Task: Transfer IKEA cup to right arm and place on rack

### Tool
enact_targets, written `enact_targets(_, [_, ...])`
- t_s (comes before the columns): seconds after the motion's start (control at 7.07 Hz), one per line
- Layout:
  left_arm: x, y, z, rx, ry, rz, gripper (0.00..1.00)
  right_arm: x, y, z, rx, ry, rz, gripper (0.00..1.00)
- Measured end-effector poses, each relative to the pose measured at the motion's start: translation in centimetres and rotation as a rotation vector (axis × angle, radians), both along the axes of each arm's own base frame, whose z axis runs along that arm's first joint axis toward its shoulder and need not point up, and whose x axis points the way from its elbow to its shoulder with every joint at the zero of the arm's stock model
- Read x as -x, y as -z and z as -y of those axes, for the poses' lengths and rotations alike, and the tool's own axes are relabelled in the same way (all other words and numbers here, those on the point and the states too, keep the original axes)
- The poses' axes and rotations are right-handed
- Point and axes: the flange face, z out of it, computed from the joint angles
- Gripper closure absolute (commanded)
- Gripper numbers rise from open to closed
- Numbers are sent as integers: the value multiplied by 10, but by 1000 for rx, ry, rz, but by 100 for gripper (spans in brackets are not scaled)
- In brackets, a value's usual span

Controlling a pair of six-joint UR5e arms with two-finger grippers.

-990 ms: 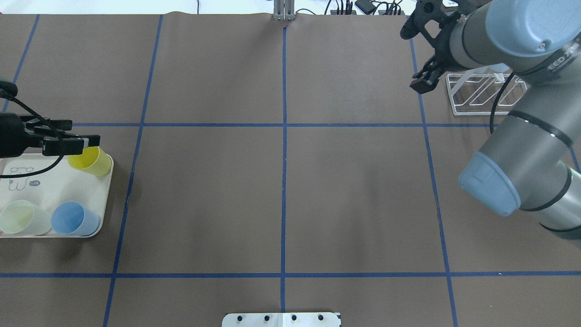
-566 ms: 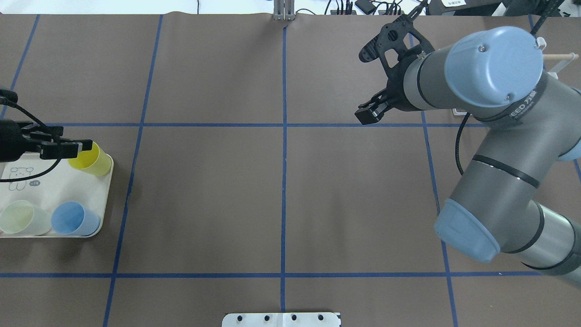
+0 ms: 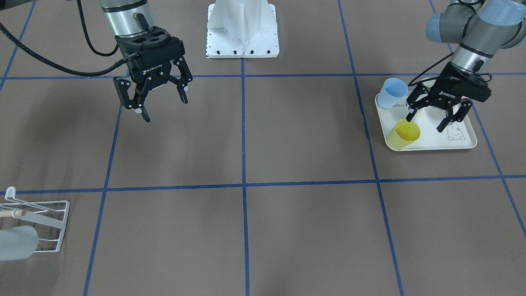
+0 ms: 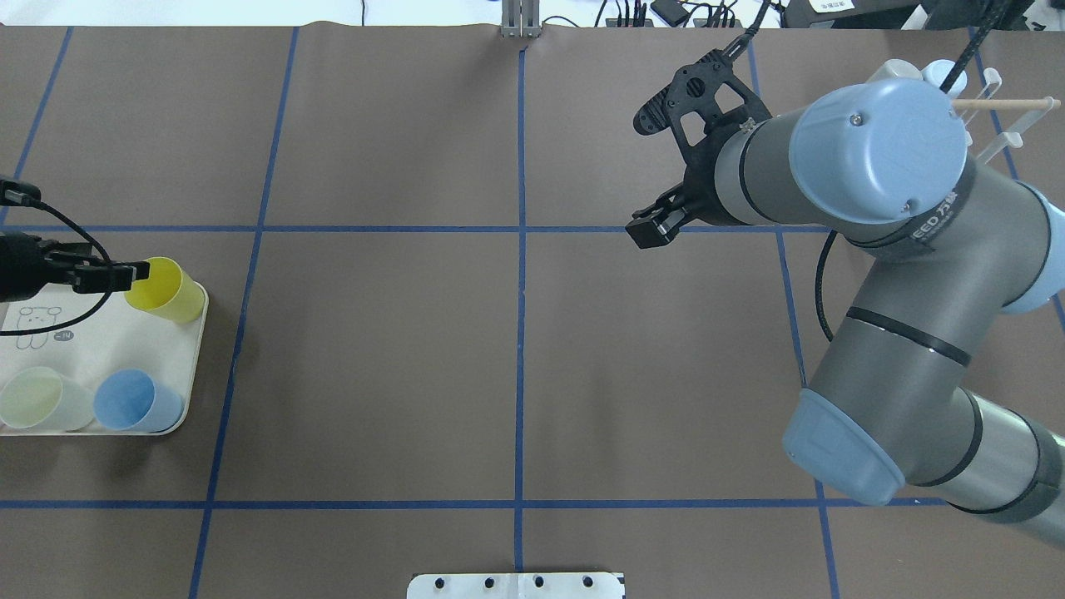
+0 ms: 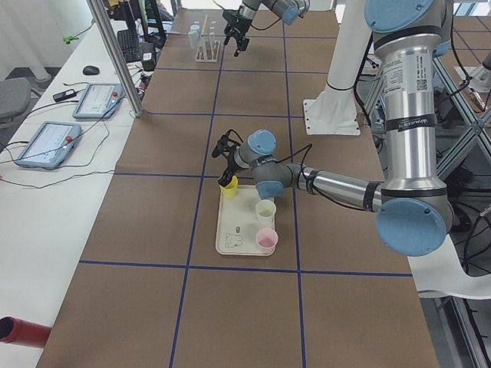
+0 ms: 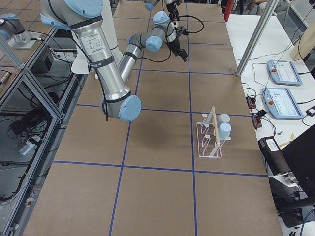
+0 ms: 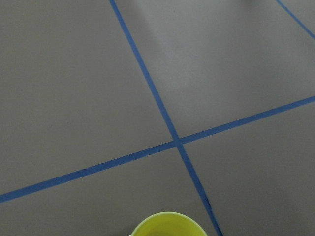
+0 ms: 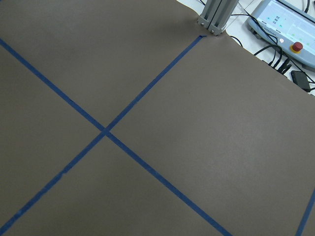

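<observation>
The yellow cup [image 3: 404, 134] stands upright, mouth up, at the lower-left corner of the cream tray [image 3: 435, 147], at the right of the front-facing view. The left claw [image 3: 425, 123] hangs just above and to the right of it, spread wide and gripping nothing. One fingertip [image 3: 410, 119] sits at the cup's upper rim and the other is out over bare tray, so only that finger is near the cup. Whether it touches the rim I cannot tell. In the left wrist view the cup's rim shows only at the bottom edge, centre, so the cup lies right under the claw's nose.

My reading: the coming move turns on that offset. The cup's axis is vertical and the claw comes from above, so a pinch on the wall looks likely, one finger inside the mouth and one outside. That calls for a small shift toward the lower left.

The right claw [image 3: 165, 108] is wide open and empty in the upper left, well apart across the counter [image 4: 374, 374]. The left arm is far nearer. The rack [image 3: 61, 224] waits at the lower-left edge.
</observation>
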Motion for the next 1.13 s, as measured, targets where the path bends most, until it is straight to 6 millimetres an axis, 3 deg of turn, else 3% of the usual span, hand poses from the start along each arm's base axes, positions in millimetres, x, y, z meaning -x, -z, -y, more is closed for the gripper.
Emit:
enact_targets(0.28, [-4,-17,5,11,16,24,14,2,-1,0,0,1,-4,1])
enact_targets(0.57, [-10,-30,3,-1,8,10,35,2,-1,-1,-1,2,-5,1])
enact_targets(0.85, [-17,-34,-2,-8,-8,0,49,3,-1,-1,-2,4,-7,1])
enact_targets(1.13, [-26,-32,-5,-12,-25,-6,75,3,-1,0,-5,6,-9,1])
